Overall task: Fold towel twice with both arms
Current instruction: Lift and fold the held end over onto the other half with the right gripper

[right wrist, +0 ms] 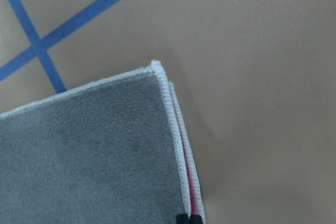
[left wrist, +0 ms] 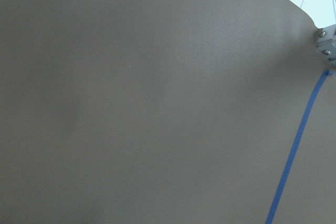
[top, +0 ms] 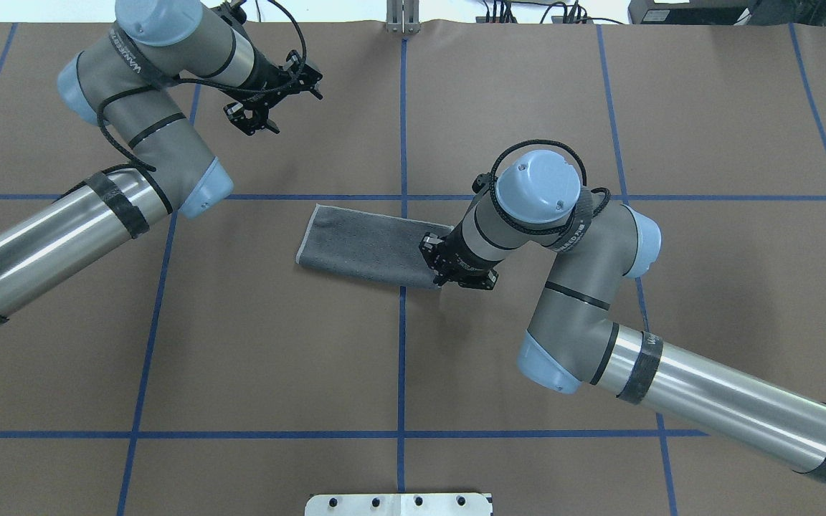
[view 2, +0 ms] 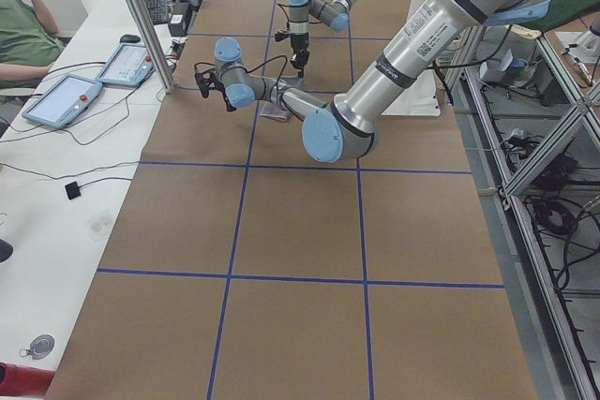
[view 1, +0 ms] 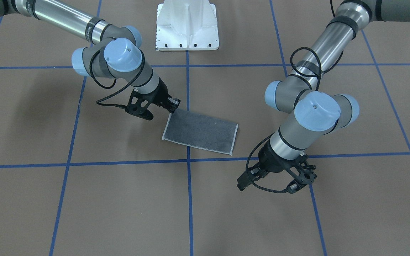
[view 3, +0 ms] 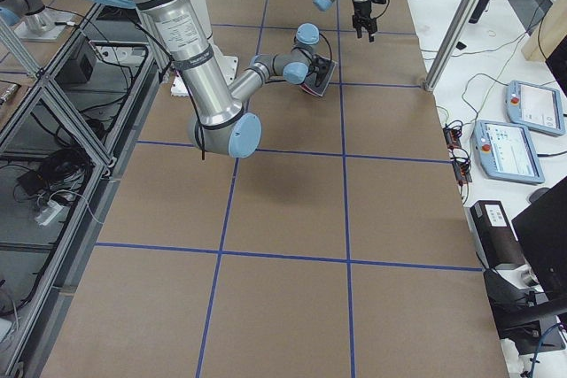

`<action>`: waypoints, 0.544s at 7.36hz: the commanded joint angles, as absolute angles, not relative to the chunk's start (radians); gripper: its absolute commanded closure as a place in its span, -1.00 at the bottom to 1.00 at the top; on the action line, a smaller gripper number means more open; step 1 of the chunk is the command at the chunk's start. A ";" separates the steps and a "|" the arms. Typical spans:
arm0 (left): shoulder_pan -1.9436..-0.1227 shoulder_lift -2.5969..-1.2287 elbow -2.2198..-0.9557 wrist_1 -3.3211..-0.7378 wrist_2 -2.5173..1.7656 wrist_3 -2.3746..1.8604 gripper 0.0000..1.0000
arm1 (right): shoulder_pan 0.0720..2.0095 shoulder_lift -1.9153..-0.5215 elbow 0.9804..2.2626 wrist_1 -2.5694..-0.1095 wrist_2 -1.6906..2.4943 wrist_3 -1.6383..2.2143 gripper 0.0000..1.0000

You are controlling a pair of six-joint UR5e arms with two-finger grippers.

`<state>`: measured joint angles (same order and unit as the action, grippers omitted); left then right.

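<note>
While right claw (view 1: 174, 103) grips its corner, towel (view 1: 200, 131) folded, grey up

Dark grey towel (view 1: 200, 131), pink inside

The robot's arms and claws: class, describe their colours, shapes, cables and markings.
Left arm and right arm: silver tubes, grey joints, light blue round caps, black bands, looping black cables, white lettering. Left claw and right claw: black, two-fingered.
</note>
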<state>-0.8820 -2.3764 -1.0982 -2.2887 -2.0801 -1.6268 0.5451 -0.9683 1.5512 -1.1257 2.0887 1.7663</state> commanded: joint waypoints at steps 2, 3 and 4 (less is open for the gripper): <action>-0.891 -2.376 -1.094 -2.289 -2.080 -1.621 -1.00 | 0.456 -0.967 1.631 -1.123 2.103 1.833 1.00; -0.893 -2.376 -1.094 -2.289 -2.080 -1.621 -1.00 | 0.425 -0.954 1.632 -1.121 2.103 1.835 1.00; -0.897 -2.375 -1.092 -2.289 -2.080 -1.599 -1.00 | 0.392 -0.928 1.629 -1.120 2.100 1.873 1.00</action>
<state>-0.8927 -2.3757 -1.0934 -2.2887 -2.0801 -1.6166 0.4346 -0.9545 1.6287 -1.1219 2.1023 1.8395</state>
